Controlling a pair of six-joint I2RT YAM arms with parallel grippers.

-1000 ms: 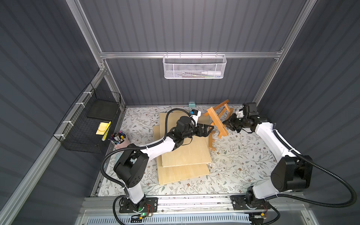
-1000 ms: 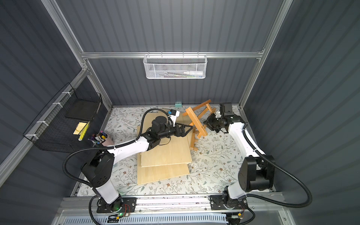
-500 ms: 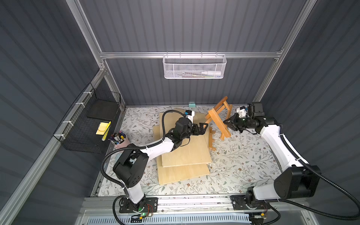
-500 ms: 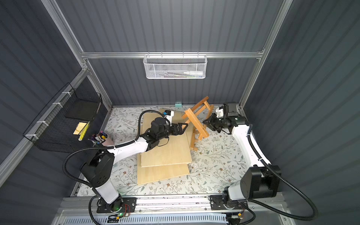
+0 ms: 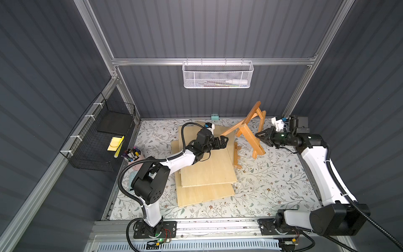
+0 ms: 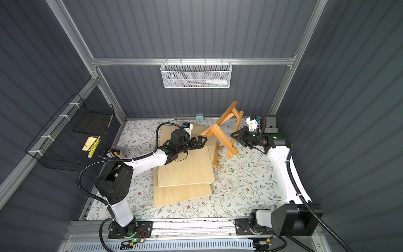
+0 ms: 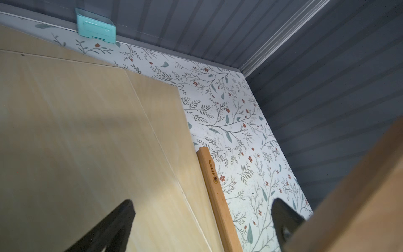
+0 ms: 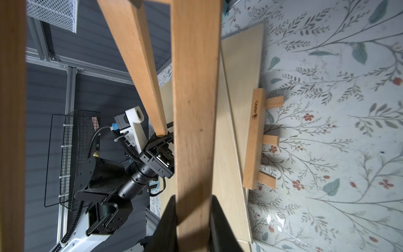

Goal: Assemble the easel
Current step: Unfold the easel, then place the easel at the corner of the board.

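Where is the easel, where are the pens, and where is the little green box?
easel [image 5: 250, 140]: in a top view, on its front leg.
pens [image 5: 131, 152]: in a top view, on the pen tops.
green box [image 7: 96, 30]: in the left wrist view, on its front face.

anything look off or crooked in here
The easel frame is tipped far over, held up off the table, clamped by the right gripper. Its ledge piece lies detached beside the plywood boards, which are stacked askew, fanned rather than squared. Nothing looks broken or spilled.
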